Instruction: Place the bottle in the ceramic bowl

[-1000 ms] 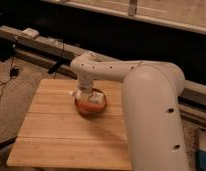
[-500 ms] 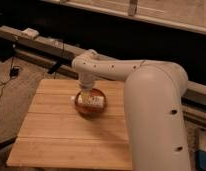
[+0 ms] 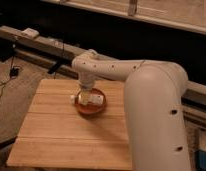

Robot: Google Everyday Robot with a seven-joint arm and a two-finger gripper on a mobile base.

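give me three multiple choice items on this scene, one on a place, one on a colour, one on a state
1. Where is the bowl?
A. on the floor
B. on the wooden table
C. on the dark ledge behind

2. What colour is the inside of the bowl?
A. orange-red
B. blue
C. green

3. How does the bottle lie?
A. upright beside the bowl
B. on the floor
C. on its side across the bowl

Key: 1 B, the bowl sits on the table's planks. 2 A, its inside shows glossy orange-red. 3 C, the white bottle lies across the bowl, one end jutting past the left rim, with the gripper directly over it.
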